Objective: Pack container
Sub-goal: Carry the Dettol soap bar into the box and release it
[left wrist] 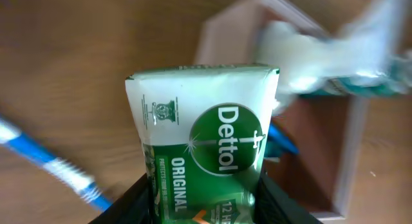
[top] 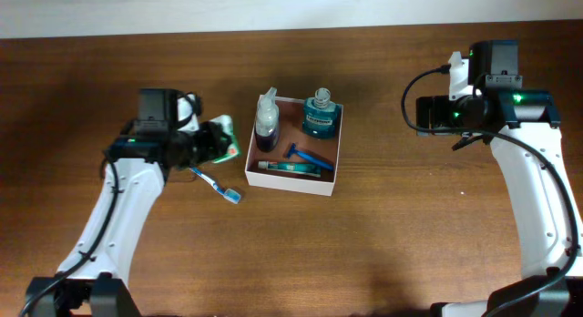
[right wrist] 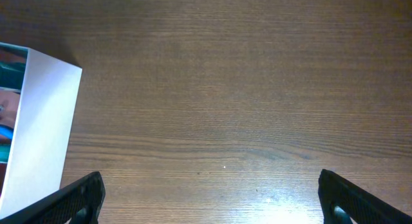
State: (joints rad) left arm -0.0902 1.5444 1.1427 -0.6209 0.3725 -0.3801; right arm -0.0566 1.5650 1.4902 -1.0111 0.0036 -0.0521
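The container [top: 328, 176], a square shallow white box with a pinkish-brown inside, sits mid-table. It holds a spray bottle [top: 266, 117], a teal mouthwash bottle [top: 321, 112], a blue razor [top: 310, 157] and a tube [top: 290, 168]. My left gripper [top: 221, 142] is shut on a green Dettol soap packet [left wrist: 209, 140], just left of the container's left wall [left wrist: 222, 40]. A blue toothbrush [top: 217, 183] lies on the table below that gripper; it also shows in the left wrist view [left wrist: 51, 163]. My right gripper [right wrist: 209, 198] is open and empty over bare wood, right of the container [right wrist: 45, 121].
The table is dark brown wood [top: 410, 226]. The right arm [top: 537, 199] runs down the right side and the left arm [top: 118, 217] down the left side. A pale wall strip [top: 273, 7] lines the far edge.
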